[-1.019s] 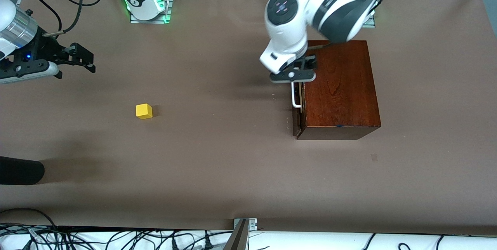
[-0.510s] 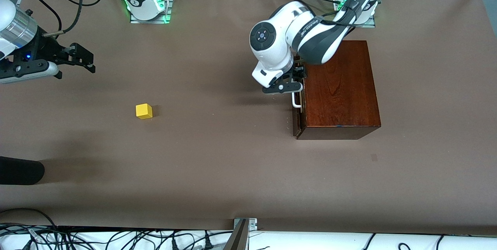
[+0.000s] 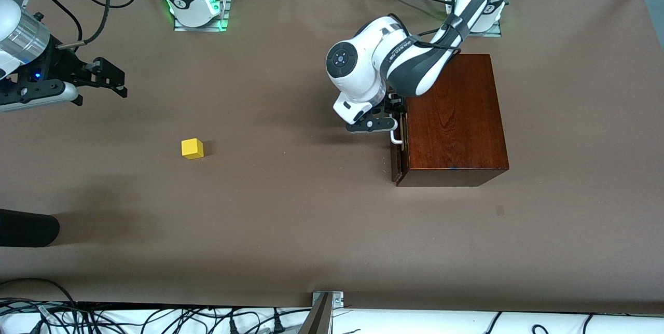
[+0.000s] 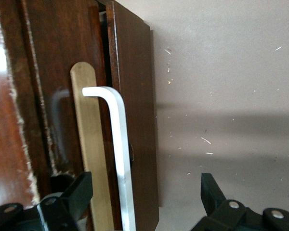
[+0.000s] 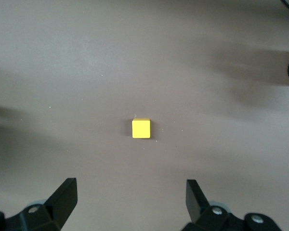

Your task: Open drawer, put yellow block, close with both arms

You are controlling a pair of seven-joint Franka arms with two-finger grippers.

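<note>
We see the left gripper [image 3: 392, 119] down at the drawer [image 3: 398, 155] front, fingers spread, one black finger [image 4: 70, 199] on each side of the white handle [image 4: 119, 159], not closed on it. The handle is a flat bent bar, matte white, standing off a pale wood strip on the dark glossy drawer front. The drawer sits almost flush in the wooden box [image 3: 452, 116], with only a thin dark gap at one edge. The box is a reddish-brown rectangular block, polished, with visible grain and a worn, chipped edge in the left wrist view.

The yellow block [image 3: 192, 148] is a small plain-faced cube on the matte brown table cover [image 3: 290, 209], well apart from the box, toward the right arm's end.

The right gripper [image 3: 98, 77] waits above the table near that end, fingers spread; in its wrist view the block [image 5: 141, 128] lies centred between the fingertips, well below them.
</note>
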